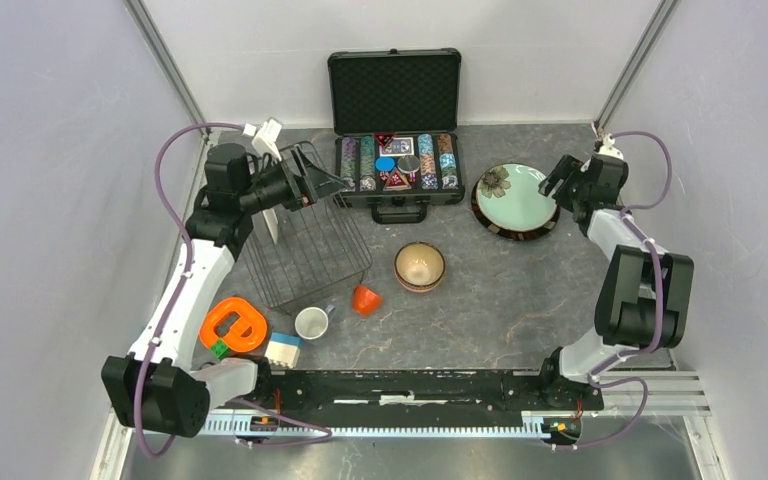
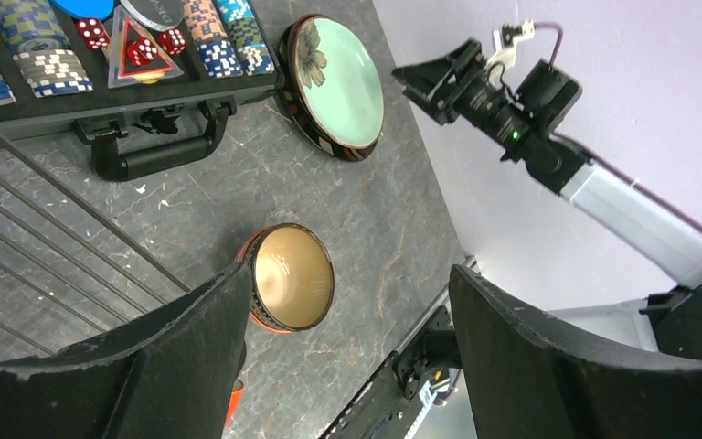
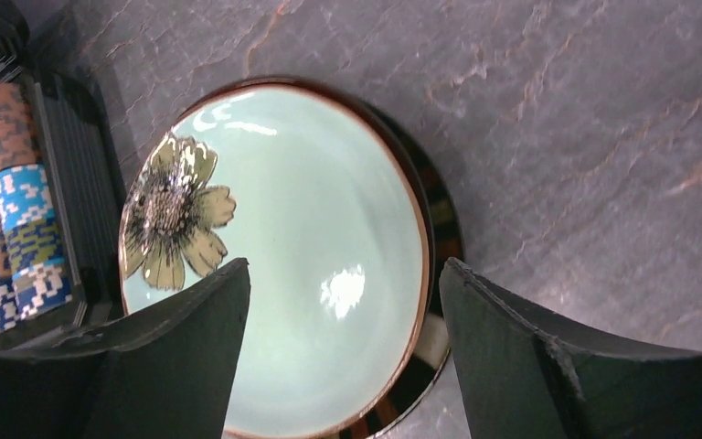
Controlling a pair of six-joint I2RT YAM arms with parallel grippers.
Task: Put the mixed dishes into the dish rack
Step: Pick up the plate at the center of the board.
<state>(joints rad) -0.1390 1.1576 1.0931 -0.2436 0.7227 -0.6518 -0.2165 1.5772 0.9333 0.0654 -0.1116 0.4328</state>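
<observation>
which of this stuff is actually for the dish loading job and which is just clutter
For the job: dish rack, teal plate, tan bowl, white cup, orange cup.
Lying about: poker chip case, orange ring toy, white-and-blue block.

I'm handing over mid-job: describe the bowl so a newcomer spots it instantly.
Start at the open black poker chip case at the far edge of the table. In front of its handle, between the wire dish rack on the left and the teal flower plate on the right, sits the bowl. It alone is glossy tan inside, red-patterned outside.
</observation>
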